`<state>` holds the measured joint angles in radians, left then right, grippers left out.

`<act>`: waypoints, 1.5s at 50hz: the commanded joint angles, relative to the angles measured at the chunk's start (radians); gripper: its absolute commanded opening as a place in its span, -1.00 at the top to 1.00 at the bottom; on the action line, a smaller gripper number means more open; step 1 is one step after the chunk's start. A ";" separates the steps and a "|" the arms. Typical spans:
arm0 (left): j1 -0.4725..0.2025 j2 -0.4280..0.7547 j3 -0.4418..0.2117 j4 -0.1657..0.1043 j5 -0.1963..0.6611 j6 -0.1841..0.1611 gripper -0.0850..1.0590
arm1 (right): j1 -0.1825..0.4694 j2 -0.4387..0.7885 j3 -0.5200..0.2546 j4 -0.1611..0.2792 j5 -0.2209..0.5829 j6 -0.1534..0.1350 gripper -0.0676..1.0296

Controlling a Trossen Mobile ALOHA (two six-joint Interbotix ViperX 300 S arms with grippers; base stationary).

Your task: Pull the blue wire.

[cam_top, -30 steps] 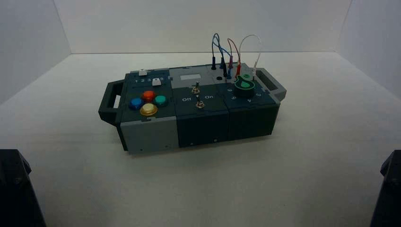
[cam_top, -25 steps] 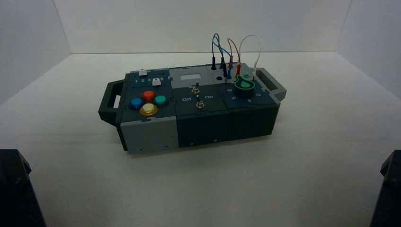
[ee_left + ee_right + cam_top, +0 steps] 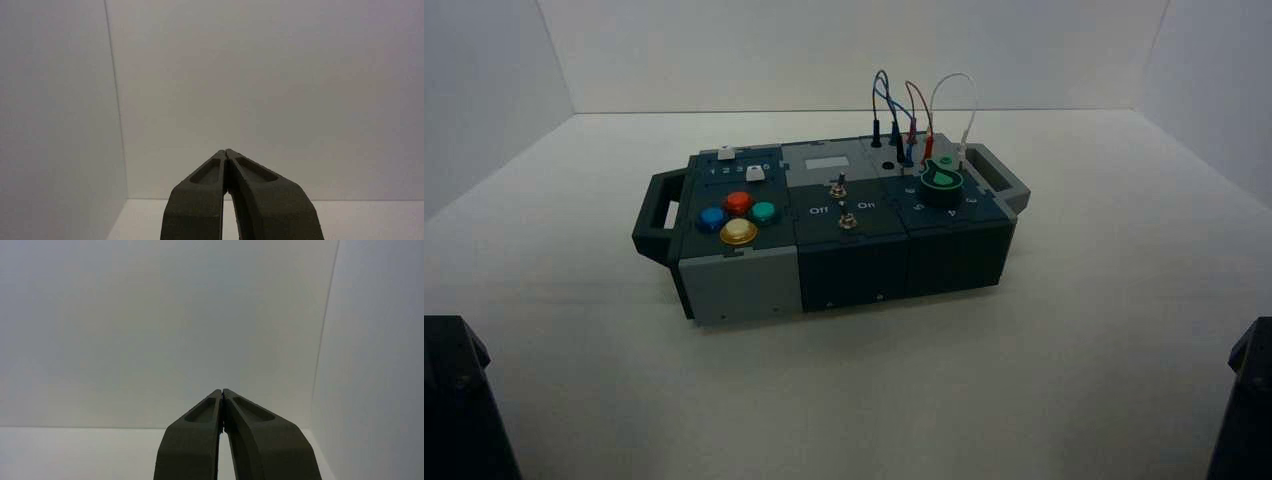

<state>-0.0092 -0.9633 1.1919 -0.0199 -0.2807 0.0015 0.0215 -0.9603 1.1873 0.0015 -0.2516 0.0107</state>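
Observation:
The blue wire (image 3: 908, 148) stands as a tall narrow loop at the back right of the box (image 3: 739, 285), among the other wires, in the high view. My left gripper (image 3: 226, 151) is shut and empty and faces the white back wall; its arm is parked at the lower left (image 3: 454, 400). My right gripper (image 3: 222, 391) is also shut and empty and faces the back wall; its arm is parked at the lower right (image 3: 1249, 400). Both are far from the box. No wrist view shows the box or the wire.
A darker loop with black plugs (image 3: 876, 125), a red wire (image 3: 914, 100) and a white wire (image 3: 954, 80) stand beside the blue one. A green knob (image 3: 941, 180) is just in front of them. Two toggle switches (image 3: 839, 188) and coloured buttons (image 3: 737, 215) lie further left. White walls enclose the table.

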 commanded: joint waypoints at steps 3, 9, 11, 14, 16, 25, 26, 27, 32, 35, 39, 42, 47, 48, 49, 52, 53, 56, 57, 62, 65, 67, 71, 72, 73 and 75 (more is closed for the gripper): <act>-0.052 0.009 -0.054 -0.002 0.061 -0.003 0.91 | 0.009 0.009 -0.069 0.005 0.095 0.005 0.92; -0.097 0.012 -0.097 -0.003 0.158 -0.003 0.91 | 0.014 0.023 -0.089 0.005 0.152 0.005 0.92; -0.114 0.018 -0.110 -0.002 0.196 -0.003 0.91 | 0.023 0.035 -0.098 0.005 0.181 0.005 0.92; -0.138 0.029 -0.127 -0.002 0.241 -0.002 0.91 | 0.043 0.046 -0.107 0.005 0.206 0.005 0.92; -0.156 0.040 -0.138 -0.002 0.264 0.002 0.91 | 0.057 0.054 -0.114 0.005 0.216 0.003 0.92; -0.265 0.094 -0.189 -0.005 0.370 0.002 0.91 | 0.129 0.124 -0.160 0.005 0.307 0.002 0.92; -0.284 0.104 -0.195 -0.009 0.390 0.002 0.91 | 0.143 0.147 -0.178 0.005 0.347 0.000 0.92; -0.290 0.107 -0.199 -0.012 0.397 0.002 0.91 | 0.146 0.152 -0.183 0.005 0.357 -0.002 0.92; -0.359 0.143 -0.235 -0.021 0.477 0.002 0.91 | 0.189 0.206 -0.225 0.005 0.440 -0.009 0.92; -0.380 0.155 -0.249 -0.023 0.505 0.002 0.91 | 0.210 0.229 -0.242 0.005 0.468 -0.014 0.92; -0.422 0.173 -0.275 -0.025 0.551 0.002 0.91 | 0.239 0.268 -0.275 0.005 0.508 -0.018 0.92; -0.448 0.187 -0.298 -0.026 0.586 0.000 0.91 | 0.265 0.301 -0.296 0.003 0.532 -0.018 0.92; -0.466 0.212 -0.321 -0.038 0.638 0.000 0.91 | 0.295 0.333 -0.322 0.003 0.574 -0.018 0.92; -0.471 0.219 -0.330 -0.040 0.661 0.000 0.91 | 0.302 0.339 -0.328 0.005 0.584 -0.018 0.92; -0.471 0.219 -0.330 -0.040 0.661 0.000 0.91 | 0.304 0.342 -0.330 0.005 0.589 -0.018 0.92; -0.479 0.242 -0.347 -0.040 0.703 0.002 0.91 | 0.325 0.362 -0.344 0.005 0.617 -0.018 0.92; -0.480 0.253 -0.351 -0.040 0.712 0.000 0.91 | 0.333 0.370 -0.348 0.005 0.624 -0.018 0.92; -0.492 0.287 -0.367 -0.040 0.732 0.002 0.91 | 0.359 0.399 -0.370 0.005 0.655 -0.021 0.92; -0.495 0.298 -0.370 -0.040 0.733 0.002 0.91 | 0.365 0.407 -0.374 0.005 0.663 -0.025 0.92; -0.526 0.345 -0.388 -0.040 0.738 0.002 0.91 | 0.396 0.443 -0.400 0.005 0.710 -0.040 0.92; -0.537 0.359 -0.393 -0.040 0.742 0.002 0.91 | 0.403 0.454 -0.408 0.005 0.727 -0.041 0.92; -0.558 0.393 -0.400 -0.040 0.744 0.002 0.91 | 0.414 0.474 -0.423 0.005 0.761 -0.046 0.92; -0.586 0.443 -0.411 -0.040 0.744 0.002 0.91 | 0.417 0.500 -0.442 0.005 0.807 -0.057 0.92; -0.594 0.459 -0.417 -0.041 0.744 0.003 0.90 | 0.417 0.506 -0.448 0.005 0.818 -0.058 0.92; -0.598 0.469 -0.420 -0.041 0.744 0.003 0.90 | 0.417 0.512 -0.454 0.005 0.825 -0.063 0.92; -0.604 0.491 -0.423 -0.041 0.746 0.006 0.90 | 0.419 0.526 -0.463 0.005 0.844 -0.066 0.92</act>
<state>-0.5983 -0.5031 0.8053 -0.0598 0.4663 0.0031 0.4341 -0.4495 0.7731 0.0046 0.5614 -0.0445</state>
